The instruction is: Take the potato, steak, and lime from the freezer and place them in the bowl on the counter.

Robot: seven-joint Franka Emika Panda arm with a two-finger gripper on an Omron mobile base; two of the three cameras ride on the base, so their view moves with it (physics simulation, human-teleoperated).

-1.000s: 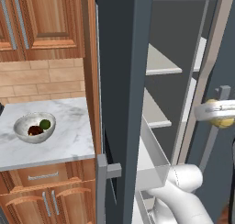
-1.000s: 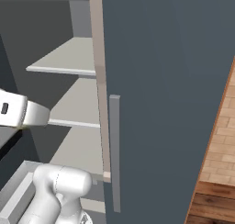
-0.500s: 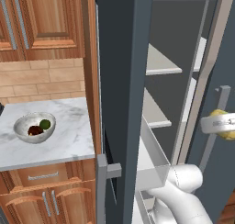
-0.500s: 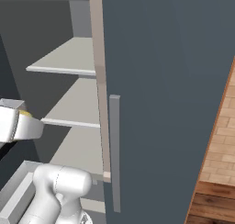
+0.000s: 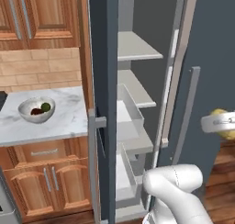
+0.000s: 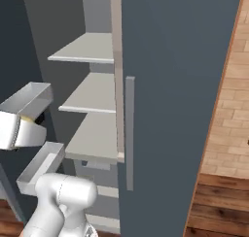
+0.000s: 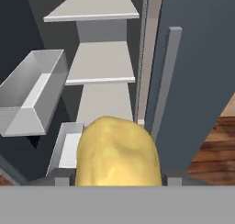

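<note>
Your gripper (image 5: 219,125) hangs outside the open freezer (image 5: 137,103), off to its right in front of the door, with the potato (image 7: 117,152) clamped between the jaws; in the hand view the yellow-tan lump sits right at the camera, and in the left base view its yellow edge peeks out around the white hand. On the left, the bowl (image 5: 24,115) sits on the marble counter (image 5: 64,122), right next to the freezer, and a dark red steak (image 5: 36,111) and a green lime (image 5: 45,107) already lie inside it. By that count the potato looks like the last item to deliver.

The step in hand is the carry. Judging from these views, you should hold the grip steady, since the smooth oval could slip if squeezed unevenly. Swing wide enough to clear the left door (image 5: 103,81) and its bar handle (image 5: 94,168), which stand between the hand and the bowl. The white bins on the inside of that door also jut toward your path. Bring the potato over the middle of the bowl, lower it close to the rim, then release so it does not bounce out or knock the lime.
</note>
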